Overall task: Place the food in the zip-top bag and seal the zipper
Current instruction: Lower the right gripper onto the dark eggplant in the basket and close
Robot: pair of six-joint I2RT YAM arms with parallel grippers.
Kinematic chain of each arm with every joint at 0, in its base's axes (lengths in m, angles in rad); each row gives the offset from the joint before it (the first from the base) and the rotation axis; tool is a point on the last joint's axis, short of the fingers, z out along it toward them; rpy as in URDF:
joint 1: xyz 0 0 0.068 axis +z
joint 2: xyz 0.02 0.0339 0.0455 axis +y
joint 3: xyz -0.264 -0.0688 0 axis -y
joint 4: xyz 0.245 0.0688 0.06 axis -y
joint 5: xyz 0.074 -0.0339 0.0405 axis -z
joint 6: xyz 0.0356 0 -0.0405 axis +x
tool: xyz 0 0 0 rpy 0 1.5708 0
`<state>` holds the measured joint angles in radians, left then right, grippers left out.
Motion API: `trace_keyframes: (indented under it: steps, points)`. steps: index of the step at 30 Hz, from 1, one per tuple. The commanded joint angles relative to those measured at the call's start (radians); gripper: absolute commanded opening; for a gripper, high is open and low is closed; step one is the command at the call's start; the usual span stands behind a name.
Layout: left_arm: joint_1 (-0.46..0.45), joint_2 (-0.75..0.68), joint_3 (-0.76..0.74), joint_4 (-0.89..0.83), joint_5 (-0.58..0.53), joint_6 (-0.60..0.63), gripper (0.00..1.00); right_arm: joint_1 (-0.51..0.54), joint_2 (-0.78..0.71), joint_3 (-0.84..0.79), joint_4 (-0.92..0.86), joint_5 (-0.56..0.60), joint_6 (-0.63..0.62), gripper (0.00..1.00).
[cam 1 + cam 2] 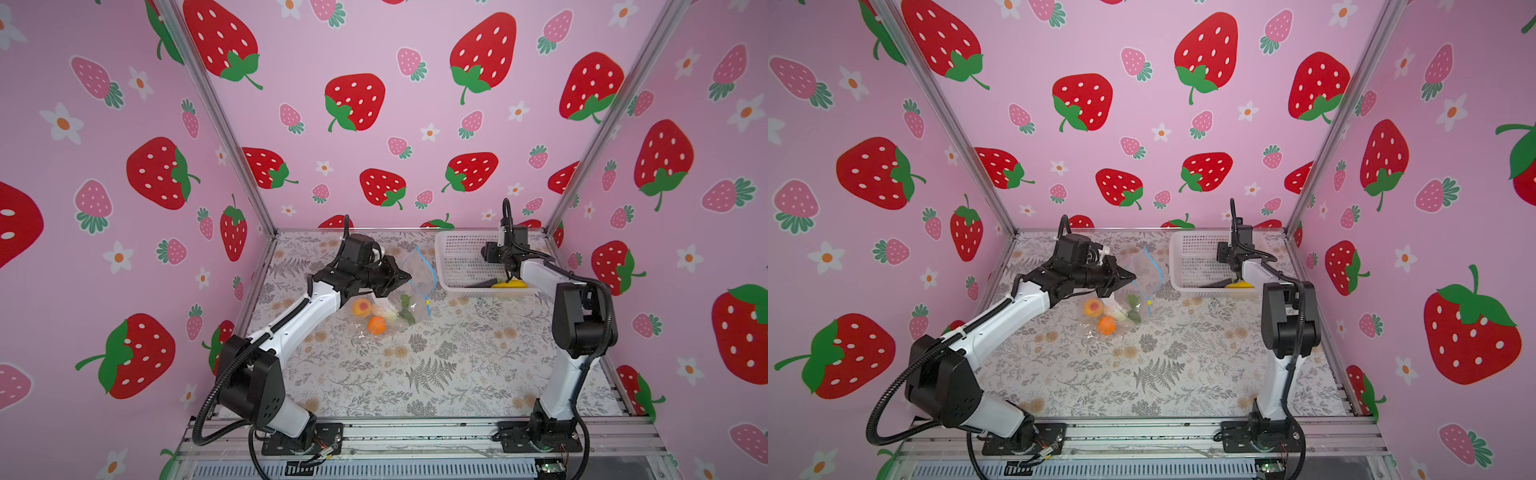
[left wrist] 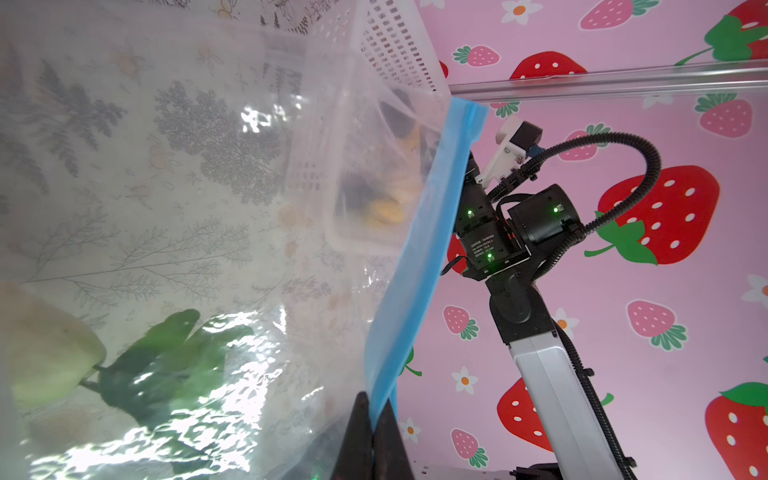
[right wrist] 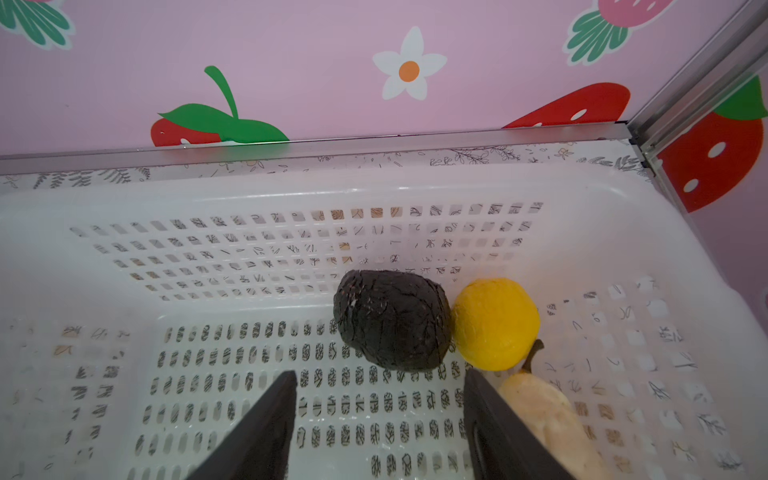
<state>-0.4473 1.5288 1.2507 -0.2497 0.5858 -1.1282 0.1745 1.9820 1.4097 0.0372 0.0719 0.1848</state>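
Right, we're mid-loading. The left gripper [image 2: 374, 432] has its jaws pinched tight on the zipper [image 2: 432, 208], holding the mouth of the zip-top bag [image 1: 415, 270] up. Below those jaws, inside the bag, lie the peach [image 1: 361, 307], the orange [image 1: 377, 325] and the white radish [image 2: 45, 357]. The right gripper [image 3: 380, 376] hovers in the white mesh basket [image 3: 374, 195], jaws spread wide and empty, with the dark avocado [image 3: 392, 320] just ahead and roughly centred between them. That looks like the next pick: drop, close around it, carry it to the bag. Careful, though: the lemon [image 3: 494, 324] sits tight beside the avocado beyond one jaw, and a pale, pear-like food lies just outside that same jaw. Little room there!
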Motion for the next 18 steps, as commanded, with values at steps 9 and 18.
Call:
trace_keyframes:
  steps: [9, 18]
  points:
    - [-0.006, 0.015, 0.048, -0.033, 0.017, 0.016, 0.00, -0.017, 0.145, 0.182, -0.126, 0.030, -0.051, 0.76]
    - [-0.005, 0.023, 0.055, -0.037, 0.015, 0.016, 0.00, -0.018, 0.228, 0.272, -0.181, 0.065, -0.074, 0.80]
